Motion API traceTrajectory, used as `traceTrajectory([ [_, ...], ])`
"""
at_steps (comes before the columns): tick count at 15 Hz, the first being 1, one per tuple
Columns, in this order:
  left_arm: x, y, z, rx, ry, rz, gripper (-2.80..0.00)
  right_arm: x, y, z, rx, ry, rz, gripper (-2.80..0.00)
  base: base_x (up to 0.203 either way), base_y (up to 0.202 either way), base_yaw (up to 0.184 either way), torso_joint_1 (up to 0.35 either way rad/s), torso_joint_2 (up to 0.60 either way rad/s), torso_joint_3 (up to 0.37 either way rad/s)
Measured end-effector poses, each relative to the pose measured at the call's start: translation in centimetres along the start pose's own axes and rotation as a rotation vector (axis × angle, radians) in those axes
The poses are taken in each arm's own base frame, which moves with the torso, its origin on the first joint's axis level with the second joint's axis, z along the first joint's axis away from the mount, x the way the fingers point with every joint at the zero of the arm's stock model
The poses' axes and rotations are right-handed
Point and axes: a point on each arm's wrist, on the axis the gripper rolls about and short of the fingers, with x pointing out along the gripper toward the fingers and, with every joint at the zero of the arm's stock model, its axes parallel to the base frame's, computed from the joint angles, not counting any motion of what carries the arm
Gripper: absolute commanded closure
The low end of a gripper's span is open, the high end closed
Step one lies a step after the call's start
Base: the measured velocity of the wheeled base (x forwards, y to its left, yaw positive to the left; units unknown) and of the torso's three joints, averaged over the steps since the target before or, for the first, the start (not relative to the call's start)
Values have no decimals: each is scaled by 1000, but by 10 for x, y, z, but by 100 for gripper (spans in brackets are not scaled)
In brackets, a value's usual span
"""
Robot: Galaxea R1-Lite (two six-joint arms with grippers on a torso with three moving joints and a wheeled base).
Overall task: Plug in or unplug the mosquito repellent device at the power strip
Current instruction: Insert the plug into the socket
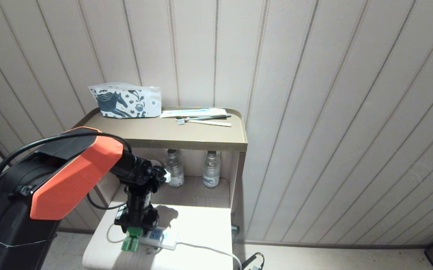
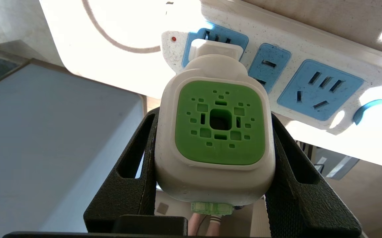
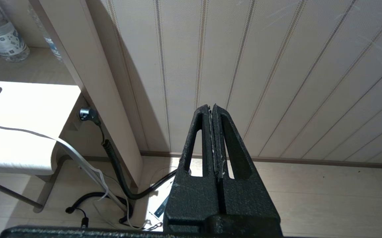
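My left tool [image 2: 214,155] grips the mosquito repellent device [image 2: 214,132] at the power strip [image 2: 310,71] end socket on the desk [image 1: 201,228], two water bottles [image 1: 193,169] behind, my right tool [image 3: 212,115] clenched aside.

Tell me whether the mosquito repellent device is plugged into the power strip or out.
Cannot tell. The mosquito repellent device, gripped in the left claw, has its plug end at the power strip's end socket, hiding the prongs.

right tool [image 3: 212,110] | fingers pressed together | facing panelled wall [image 3: 276,66]
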Motion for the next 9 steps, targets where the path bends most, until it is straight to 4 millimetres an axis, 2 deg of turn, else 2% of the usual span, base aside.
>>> traceTrajectory([
  [7, -3, 2, 1, -10, -13, -17, 0, 0, 0, 0, 1, 0, 0, 0, 0, 0, 0, 0, 0, 0],
  [8, -5, 3, 2, -14, -25, -21, -280, 0, 0, 0, 1, 0, 0, 0, 0, 0, 0, 0, 0, 0],
  [9, -6, 2, 4, -21, -43, -32, -280, 0, 0, 0, 0, 0, 0, 0, 0, 0, 0, 0, 0, 0],
])
